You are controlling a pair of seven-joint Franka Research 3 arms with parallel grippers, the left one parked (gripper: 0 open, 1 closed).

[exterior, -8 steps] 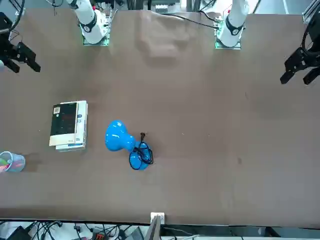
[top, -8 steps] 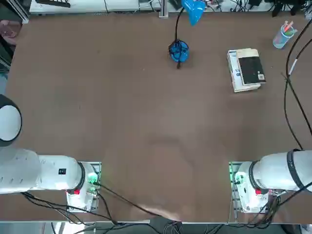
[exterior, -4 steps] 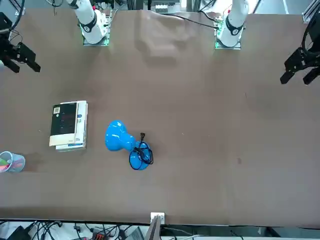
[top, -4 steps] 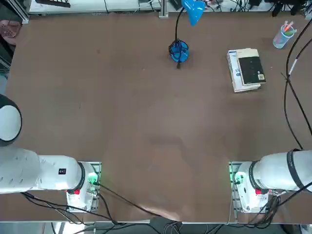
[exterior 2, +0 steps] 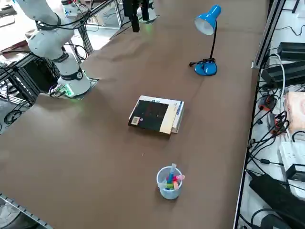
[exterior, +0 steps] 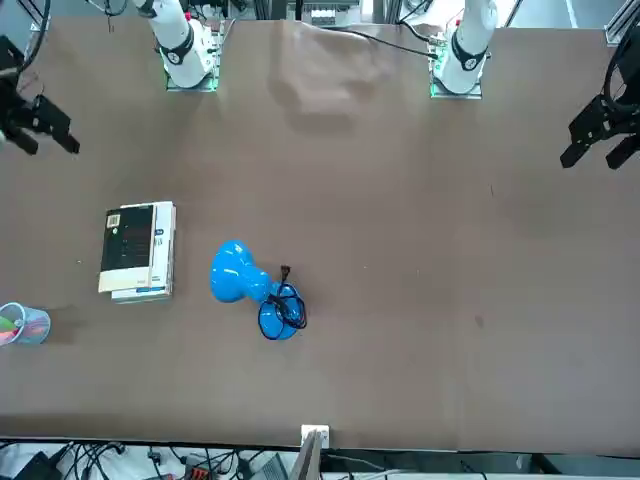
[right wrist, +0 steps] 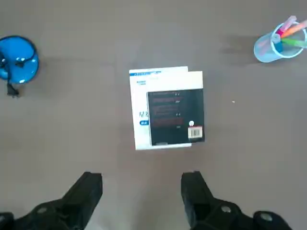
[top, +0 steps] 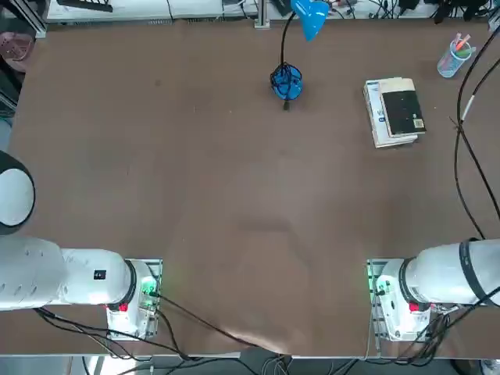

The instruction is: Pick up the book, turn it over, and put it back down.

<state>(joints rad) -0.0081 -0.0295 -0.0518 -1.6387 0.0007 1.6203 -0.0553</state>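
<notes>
Right wrist view: the right gripper [right wrist: 141, 191] hangs high over the brown table [right wrist: 72, 139], its two dark fingers [right wrist: 88, 189] spread wide with nothing between them. Ahead of the jaws, well apart from the fingertips and roughly in line with the gap between them, lies the larger white book with blue marks [right wrist: 142, 108]. The book [right wrist: 175, 116] rests flat on top of it, black face up, its white barcode label [right wrist: 195, 132] at the corner nearest the jaws. Beyond the reach of one finger, off to the side, stands the blue lamp base [right wrist: 18, 64] with its black cord; off to the opposite side stands a clear cup of coloured pens [right wrist: 276, 44]. In the front view the gripper [exterior: 40, 125] shows near the table's edge, short of the stacked books [exterior: 138, 250]. In the right side view the black book [exterior 2: 151, 116] lies between the lamp [exterior 2: 207, 40] and the cup [exterior 2: 169, 182].
</notes>
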